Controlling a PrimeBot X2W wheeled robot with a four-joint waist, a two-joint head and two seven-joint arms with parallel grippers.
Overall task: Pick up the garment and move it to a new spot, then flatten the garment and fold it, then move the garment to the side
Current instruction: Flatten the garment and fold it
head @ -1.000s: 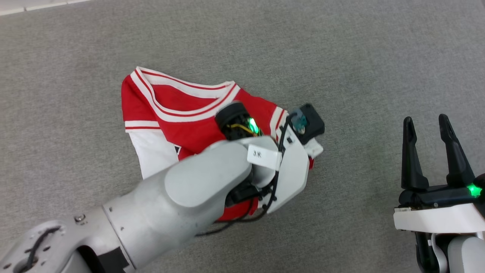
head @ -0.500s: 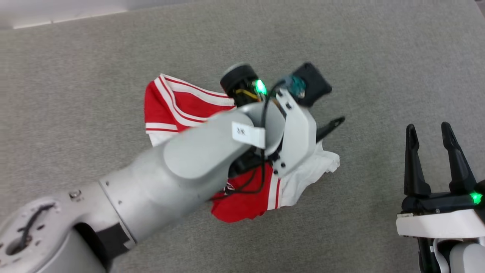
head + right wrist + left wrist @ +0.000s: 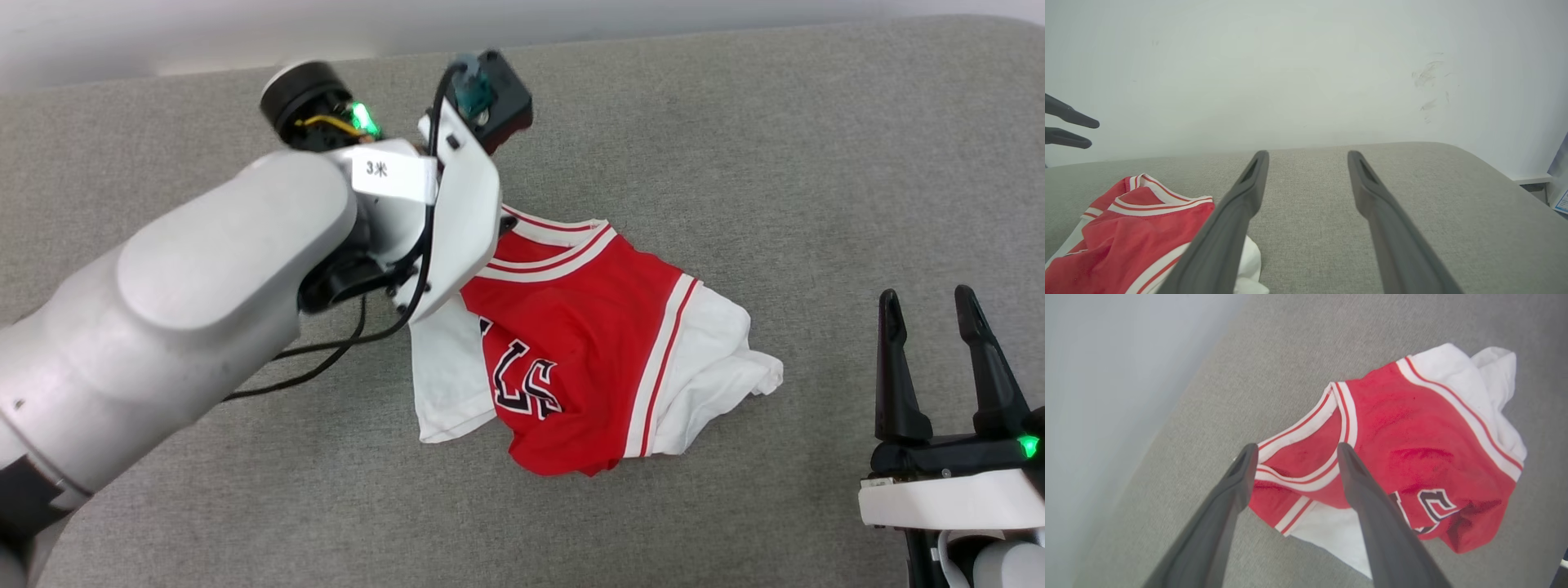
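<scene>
The garment (image 3: pixel 588 327) is a red jersey with white sleeves and black letters. It lies crumpled on the grey fabric surface (image 3: pixel 816 163), collar towards the wall. In the left wrist view my left gripper (image 3: pixel 1296 451) hangs open above the garment's (image 3: pixel 1412 445) striped collar, holding nothing. My left wrist (image 3: pixel 441 204) hides those fingers in the head view. My right gripper (image 3: pixel 927 300) stands open and empty at the lower right, apart from the cloth. In the right wrist view the garment (image 3: pixel 1126 241) lies left of my right gripper (image 3: pixel 1308 157), and my left gripper (image 3: pixel 1094 134) shows spread at the far left.
A pale wall (image 3: pixel 1306 61) rises behind the grey surface. The surface's rounded right edge (image 3: pixel 1494 163) drops off, with a ledge and some paper (image 3: pixel 1562 200) beyond it. My bulky left forearm (image 3: pixel 204 310) covers the near left of the head view.
My left gripper has opened and let go of the garment, then risen up and to the left. The garment now lies loose on the surface. The head camera has shifted. The right gripper has stayed put.
</scene>
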